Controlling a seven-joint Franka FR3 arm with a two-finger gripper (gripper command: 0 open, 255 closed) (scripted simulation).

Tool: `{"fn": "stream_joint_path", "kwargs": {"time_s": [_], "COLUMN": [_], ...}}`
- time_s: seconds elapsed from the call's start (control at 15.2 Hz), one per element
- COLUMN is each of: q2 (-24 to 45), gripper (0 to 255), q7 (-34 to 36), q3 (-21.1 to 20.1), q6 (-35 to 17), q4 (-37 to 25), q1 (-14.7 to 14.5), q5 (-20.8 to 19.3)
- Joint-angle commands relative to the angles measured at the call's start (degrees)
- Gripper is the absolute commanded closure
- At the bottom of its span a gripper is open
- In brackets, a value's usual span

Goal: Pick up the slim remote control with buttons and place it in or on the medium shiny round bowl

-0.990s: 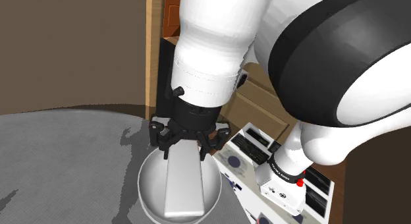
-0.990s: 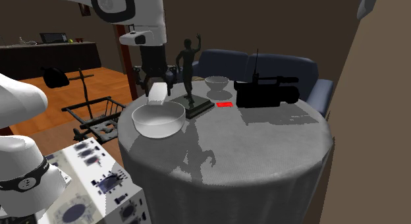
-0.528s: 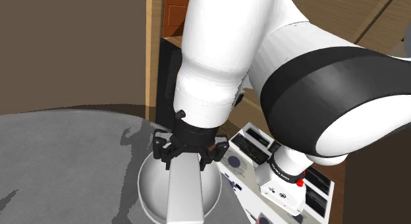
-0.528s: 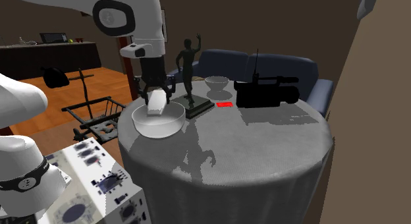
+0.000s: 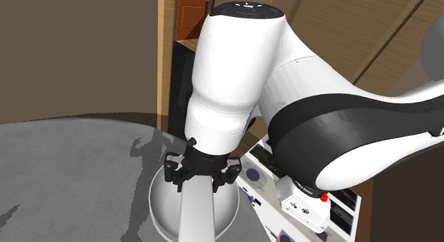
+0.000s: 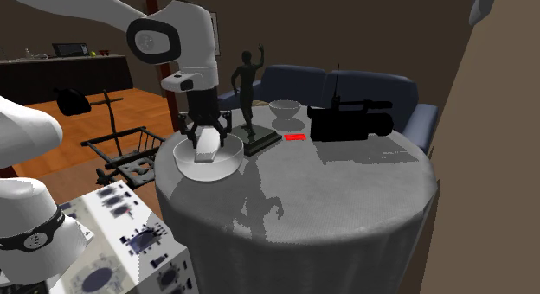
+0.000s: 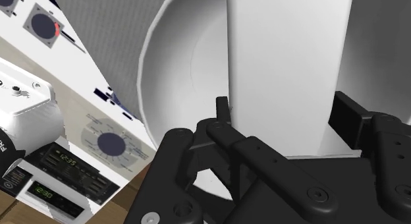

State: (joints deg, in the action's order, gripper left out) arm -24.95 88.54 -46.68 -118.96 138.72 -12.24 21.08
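Note:
My black gripper (image 5: 203, 178) is shut on a slim, plain white remote (image 5: 196, 212), which sticks out sideways from the fingers. The remote's lower end is down inside the white round bowl (image 5: 159, 202) near the table's edge. In the second exterior view the gripper (image 6: 206, 131) stands right over the bowl (image 6: 192, 168), with the remote (image 6: 206, 146) dipping into it. In the wrist view the fingers (image 7: 222, 109) clasp the remote (image 7: 286, 64) on both sides, and the bowl's inner wall (image 7: 178, 64) curves around it.
On the round grey table (image 6: 346, 197) stand a dark figurine (image 6: 248, 93), a smaller bowl (image 6: 285, 108), a black camcorder (image 6: 350, 119) and a flat red item (image 6: 296, 137). The robot's stand (image 6: 121, 227) is beside the table, close to the bowl.
The arm has come down steadily, carrying the remote from above the bowl's rim down into the bowl. The grip has stayed the same.

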Motion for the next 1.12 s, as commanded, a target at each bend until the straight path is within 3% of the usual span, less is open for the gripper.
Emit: {"fn": "stream_joint_path", "kwargs": {"time_s": [0.0,0.33,0.4,0.73,0.99,1.06], "q2": [0.2,0.2,0.1,0.2,-2.8,-2.8], "gripper": [255,255,0,0,0,0], "q7": [0.0,0.0,0.0,0.0,-0.5,-0.5], "q3": [0.0,-0.1,0.0,-0.1,3.0,3.0], "q6": [-0.2,-0.2,-0.2,-0.2,7.8,7.8], "q4": [0.2,0.2,0.2,0.2,-5.0,-5.0], "q1": [0.1,0.1,0.1,0.1,-0.4,-0.4], "q5": [0.0,0.0,0.0,0.0,-0.4,-0.4]}}
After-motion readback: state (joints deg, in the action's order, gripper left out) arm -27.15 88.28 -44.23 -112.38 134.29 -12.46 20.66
